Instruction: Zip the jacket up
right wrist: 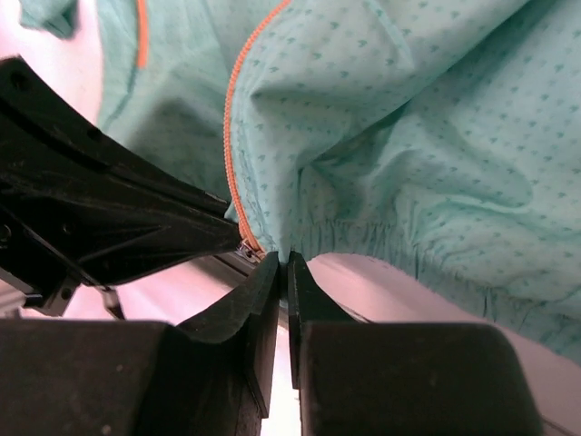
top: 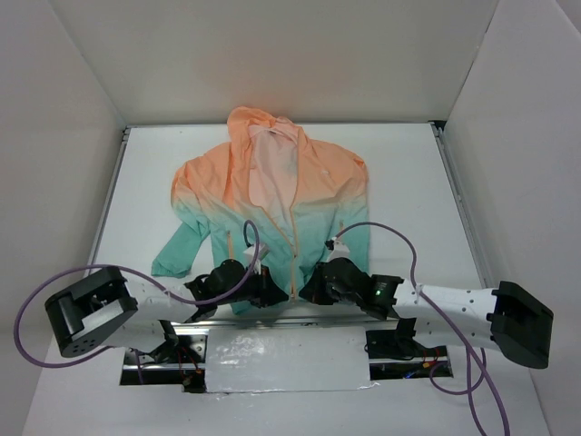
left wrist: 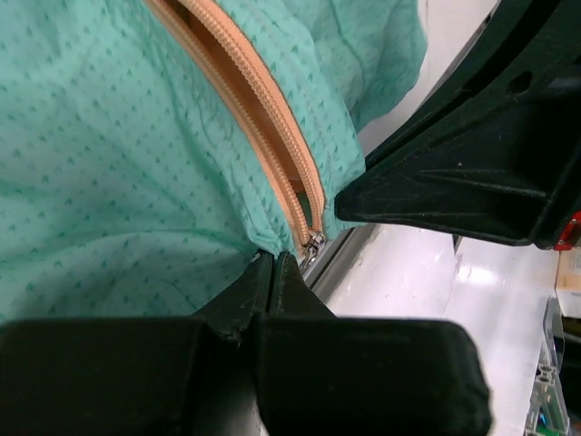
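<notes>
White surface (top: 408, 182) with a jacket (top: 272, 218) lying flat on it, hood toward 12 o'clock, hem toward 6 o'clock, at the near edge.

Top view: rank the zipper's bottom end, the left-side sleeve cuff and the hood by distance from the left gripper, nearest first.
1. Zipper's bottom end: just right of the left gripper, at the jacket hem.
2. Sleeve cuff: out to the left, on the near half of the table.
3. Hood: far end, straight up the view.

Pretty clearly a robotics lab cell: white panel walls (top: 82, 73) boxing in a white table (top: 408, 182), two robot arms (top: 154, 298), loose purple cables (top: 17, 320).
</notes>
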Robot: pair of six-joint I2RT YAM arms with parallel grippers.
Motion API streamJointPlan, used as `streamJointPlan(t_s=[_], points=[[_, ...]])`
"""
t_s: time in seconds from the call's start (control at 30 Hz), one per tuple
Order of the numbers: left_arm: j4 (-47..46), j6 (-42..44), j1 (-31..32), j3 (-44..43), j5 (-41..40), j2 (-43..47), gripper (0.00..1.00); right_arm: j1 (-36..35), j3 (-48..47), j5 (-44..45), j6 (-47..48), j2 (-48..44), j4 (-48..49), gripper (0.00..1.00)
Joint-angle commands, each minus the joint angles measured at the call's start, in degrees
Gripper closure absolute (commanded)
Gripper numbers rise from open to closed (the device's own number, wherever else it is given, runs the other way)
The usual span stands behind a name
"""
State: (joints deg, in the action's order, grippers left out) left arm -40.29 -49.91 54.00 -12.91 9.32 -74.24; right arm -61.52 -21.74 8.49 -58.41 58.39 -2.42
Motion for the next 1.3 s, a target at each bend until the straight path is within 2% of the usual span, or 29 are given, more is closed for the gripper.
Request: streamJointPlan(t_s=[0.0, 0.13, 0.23, 0.37, 0.57, 0.63, 0.7, 0.8, 0.9, 1.0, 1.13, 1.27], points=[[0.49, 0.34, 0.5, 2.27, 2.8, -3.19, 1.0, 0.61, 1.17, 2.06, 3.13, 0.23, 4.7, 0.86], [-4.61, -0.54, 0.58, 2.97, 4.65, -5.22, 1.0, 0.7, 0.47, 1.62, 4.36, 1.02, 3.65, 0.82], [-4.88, -0.36, 0.58, 2.54, 5.0, -5.57, 1.0, 0.7, -0.59, 1.88, 5.76, 1.55, 2.85, 0.78], [-5.58, -0.45, 0.58, 2.27, 5.35, -6.44, 1.0, 0.7, -0.41, 0.04, 8.49, 0.06, 3.29, 0.64], [-7.34, -0.98, 0.58, 1.66, 6.41, -8.82, 1.0, 0.78, 2.05, -10.14, 14.02, -4.6, 9.61, 0.53], [-7.87, -1.15, 0.67, 1.48, 6.76, -9.43, 1.0, 0.35, 1.79, -17.41, 17.27, -3.9, 11.2, 0.45], [-8.31, -1.15, 0.67, 1.31, 7.11, -9.87, 1.0, -0.53, -0.13, -19.82, 20.07, -1.81, 8.51, 0.42], [-8.83, -1.33, 0.58, 1.22, 7.38, -10.14, 1.0, -3.95, -5.57, -15.27, 21.67, 2.49, -1.05, 0.42], [-8.84, -1.42, 0.67, 1.39, 7.29, -9.96, 1.0, -5.98, -8.93, -9.99, 19.57, 5.49, -6.71, 0.46], [-8.49, -1.33, 0.58, 1.31, 6.85, -9.52, 1.0, -6.42, -8.15, -11.73, 15.8, 5.86, -6.03, 0.51], [-9.1, -1.42, 0.67, 1.13, 7.11, -10.05, 1.0, -6.86, -5.43, -11.75, 8.69, 6.29, -3.12, 0.53], [-9.8, -1.59, 0.67, 0.6, 7.73, -10.93, 1.0, -7.39, -4.02, -13.67, 5.86, 7.7, 0.38, 0.53]])
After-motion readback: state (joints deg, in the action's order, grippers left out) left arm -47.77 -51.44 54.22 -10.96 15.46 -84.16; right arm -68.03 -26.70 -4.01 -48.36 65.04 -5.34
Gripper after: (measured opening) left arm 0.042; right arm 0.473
